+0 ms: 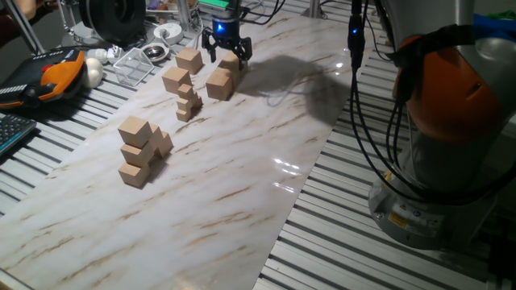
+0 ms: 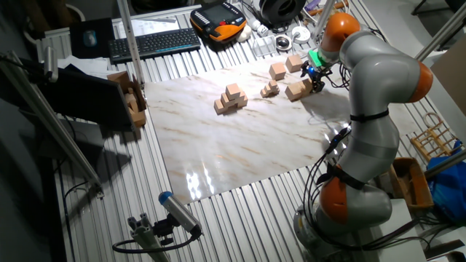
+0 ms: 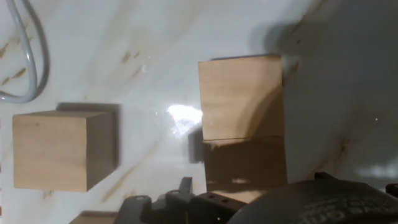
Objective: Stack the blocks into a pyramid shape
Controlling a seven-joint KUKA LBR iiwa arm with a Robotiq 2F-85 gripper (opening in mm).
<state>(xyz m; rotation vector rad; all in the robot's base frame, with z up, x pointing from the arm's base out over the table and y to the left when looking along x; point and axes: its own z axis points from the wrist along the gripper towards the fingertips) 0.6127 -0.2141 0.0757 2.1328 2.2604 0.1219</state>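
My gripper (image 1: pixel 229 56) hangs low at the far end of the marble board, its fingers spread on either side of a tan block (image 1: pixel 230 62). It looks open. That block touches a second block (image 1: pixel 219 84) just in front of it. In the hand view the pair shows as a near block (image 3: pixel 245 165) and a far block (image 3: pixel 241 96) set edge to edge, with a third block (image 3: pixel 62 149) apart on the left. Two more loose blocks (image 1: pixel 189 60) (image 1: pixel 176 79) lie left of the gripper. A stepped pile of blocks (image 1: pixel 139 151) (image 2: pixel 231 98) stands nearer the board's left edge.
A small heap of much smaller tan cubes (image 1: pixel 188 103) sits between the loose blocks and the pile. Off the board at the far left are an orange pendant (image 1: pixel 60 72), a clear plastic box (image 1: pixel 133 64) and a keyboard (image 1: pixel 12 133). A grey cable (image 3: pixel 25 56) loops nearby.
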